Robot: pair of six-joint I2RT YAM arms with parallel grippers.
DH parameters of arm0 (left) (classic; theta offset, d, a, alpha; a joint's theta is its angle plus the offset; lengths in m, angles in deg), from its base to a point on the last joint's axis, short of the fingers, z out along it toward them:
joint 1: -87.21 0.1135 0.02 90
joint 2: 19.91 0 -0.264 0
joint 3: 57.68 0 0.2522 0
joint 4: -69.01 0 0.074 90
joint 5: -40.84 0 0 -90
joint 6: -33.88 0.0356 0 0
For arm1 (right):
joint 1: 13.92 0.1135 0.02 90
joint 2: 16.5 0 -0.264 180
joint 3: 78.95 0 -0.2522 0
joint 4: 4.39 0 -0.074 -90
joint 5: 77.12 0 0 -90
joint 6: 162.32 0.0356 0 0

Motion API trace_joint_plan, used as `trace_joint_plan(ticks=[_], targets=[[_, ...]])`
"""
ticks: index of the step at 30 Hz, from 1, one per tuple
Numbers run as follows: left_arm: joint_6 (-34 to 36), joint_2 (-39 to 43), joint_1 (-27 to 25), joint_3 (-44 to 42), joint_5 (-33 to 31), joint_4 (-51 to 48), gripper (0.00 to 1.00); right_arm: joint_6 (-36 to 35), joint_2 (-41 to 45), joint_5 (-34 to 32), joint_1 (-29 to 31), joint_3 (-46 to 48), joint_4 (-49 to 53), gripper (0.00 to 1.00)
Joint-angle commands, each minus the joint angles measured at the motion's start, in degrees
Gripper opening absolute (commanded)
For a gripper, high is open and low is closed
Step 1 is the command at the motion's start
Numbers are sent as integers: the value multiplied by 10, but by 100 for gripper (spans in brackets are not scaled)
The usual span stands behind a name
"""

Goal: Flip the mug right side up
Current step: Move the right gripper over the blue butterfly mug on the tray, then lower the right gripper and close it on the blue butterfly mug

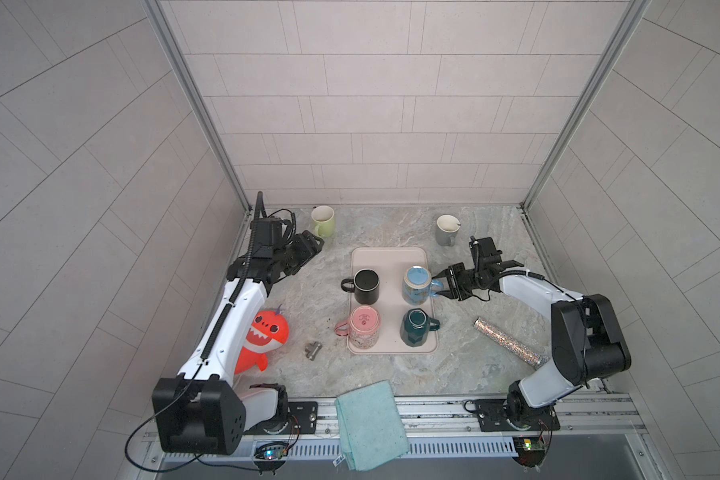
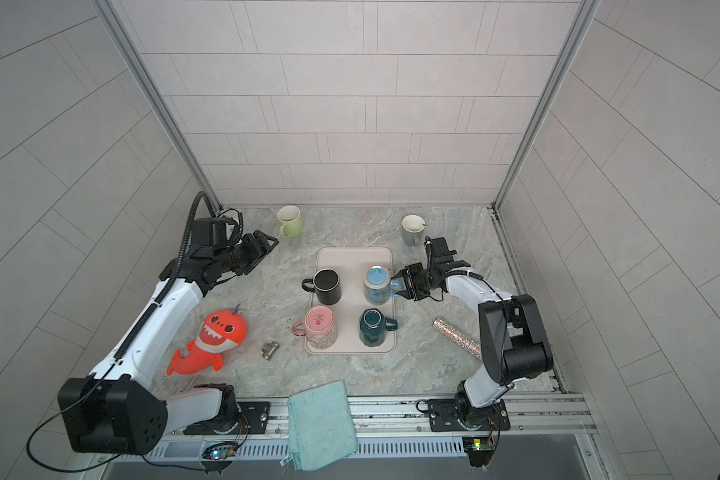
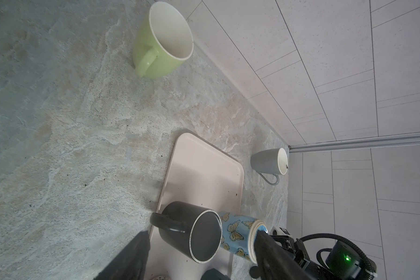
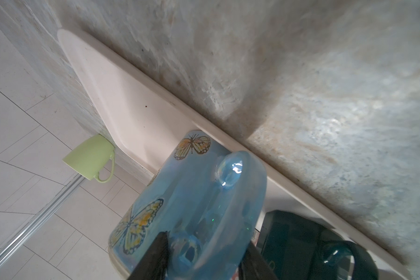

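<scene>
Teal cloth draped over the front rail. Blue butterfly mug stands bottom-up on the pink tray, right of the black mug, handle toward the right arm. Right gripper lies level at that handle, one finger either side; whether they pinch it cannot be told. Left gripper hangs near the green mug, jaws apart, empty.
</scene>
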Motion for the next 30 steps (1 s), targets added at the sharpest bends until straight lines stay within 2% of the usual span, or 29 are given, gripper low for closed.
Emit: trace_joint_plan(ticks=[1,11,14,18,23,30], targets=[[-5,0,5,-5,6,10,74,22,-13,0,6,5,-4,38],[-5,4,9,-6,11,7,75,22,-30,6,14,9,-21,25],[-4,4,9,-5,11,6,75,21,-34,5,16,9,-27,18],[-3,5,12,-2,12,3,75,18,-40,4,17,2,-36,0],[-1,7,14,0,13,0,75,1,-45,2,18,-18,-48,0],[1,10,17,9,17,-3,74,-91,-20,-12,22,-80,-9,0]])
